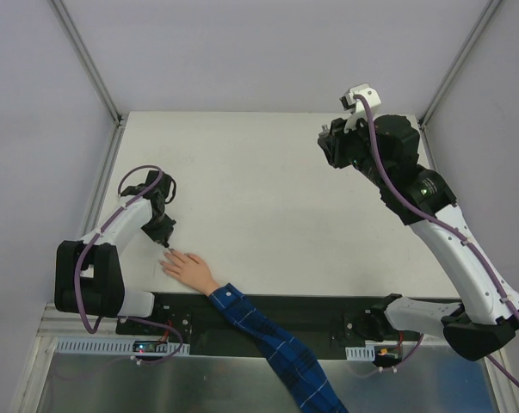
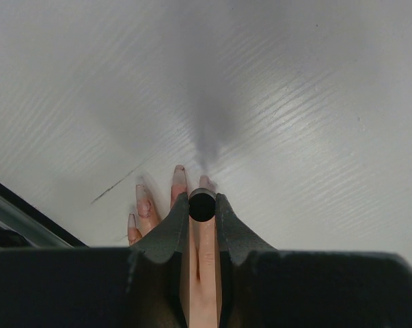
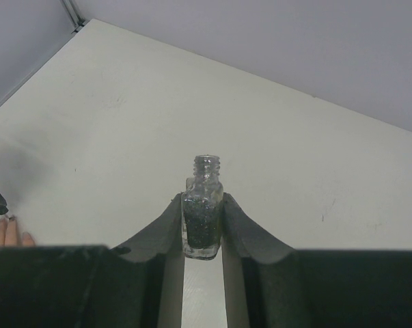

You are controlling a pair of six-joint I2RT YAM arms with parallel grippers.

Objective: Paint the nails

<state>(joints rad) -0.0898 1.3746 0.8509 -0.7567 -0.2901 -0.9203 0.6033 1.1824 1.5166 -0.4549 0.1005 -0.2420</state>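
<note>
While the left gripper hangs over the fingertips of the pale hand, its jaws are pressed tight on a small dark round cap, seen end-on from the wrist. The hand lies flat on the white table at about 7 o'clock, fingers spread and pointing toward 10, with a blue plaid sleeve trailing off toward 5. The nails are long and pale; one tip shows just past the cap at 12 o'clock, the others fan out toward 10. Whether anything touches a nail, I can't tell. Well apart, near 2 o'clock, the right gripper is clamped on a small uncapped glass bottle of dark polish, held upright.
</note>
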